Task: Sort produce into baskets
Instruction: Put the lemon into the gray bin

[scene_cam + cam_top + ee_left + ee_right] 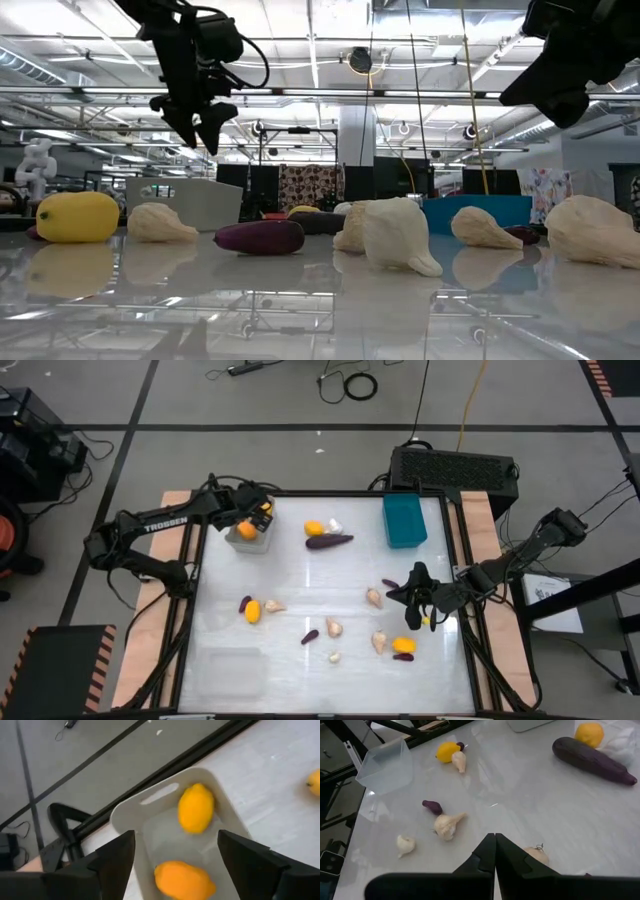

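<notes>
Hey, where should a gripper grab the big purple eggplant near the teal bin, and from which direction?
Grip the big eggplant across its thick middle, coming straight down from above. It lies flat on the table, long axis roughly left-right in the high view, so the jaws should close across its narrow width. An orange fruit sits close behind it, so probably keep clear of that side.

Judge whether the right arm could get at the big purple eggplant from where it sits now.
Probably yes: the right end effector, fingers shut, hangs over the table's right side, and only small vegetables lie between it and the large eggplant.
</notes>
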Available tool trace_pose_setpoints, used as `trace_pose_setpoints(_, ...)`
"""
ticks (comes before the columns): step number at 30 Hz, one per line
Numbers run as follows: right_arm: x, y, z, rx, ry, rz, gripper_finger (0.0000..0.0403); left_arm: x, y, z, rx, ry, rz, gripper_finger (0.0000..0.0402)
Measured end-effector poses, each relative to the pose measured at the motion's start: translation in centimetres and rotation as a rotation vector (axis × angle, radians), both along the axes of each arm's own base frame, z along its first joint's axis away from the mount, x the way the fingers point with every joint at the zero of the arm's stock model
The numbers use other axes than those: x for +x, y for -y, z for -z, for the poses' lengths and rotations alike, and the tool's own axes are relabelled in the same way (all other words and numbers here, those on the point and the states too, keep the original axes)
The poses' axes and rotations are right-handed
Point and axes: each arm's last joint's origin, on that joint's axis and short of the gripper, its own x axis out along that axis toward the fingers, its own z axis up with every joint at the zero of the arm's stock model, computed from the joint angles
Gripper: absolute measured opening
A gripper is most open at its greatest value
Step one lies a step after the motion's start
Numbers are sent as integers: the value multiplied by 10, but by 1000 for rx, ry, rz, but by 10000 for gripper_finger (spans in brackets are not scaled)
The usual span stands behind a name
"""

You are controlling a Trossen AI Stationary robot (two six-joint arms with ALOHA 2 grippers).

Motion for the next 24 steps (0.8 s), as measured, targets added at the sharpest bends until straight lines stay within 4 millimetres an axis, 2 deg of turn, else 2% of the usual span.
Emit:
trace_pose_setpoints(8, 0, 0, 0, -40, -6, -22, 0, 26, 5, -12, -45, 292, 222, 290)
trace_pose_setpoints(11, 0, 0, 0, -51, -7, -29, 0, 35, 10, -17, -26, 348, 301, 290)
trace_pose_setpoints(20, 0, 2, -1, -90, 12, 34, 0, 58, 42, -26, -21, 477, 502, 290)
trace_pose_setpoints(24, 0, 3, -1, -105, 19, 58, 0, 64, 62, -26, -47, 477, 561, 290)
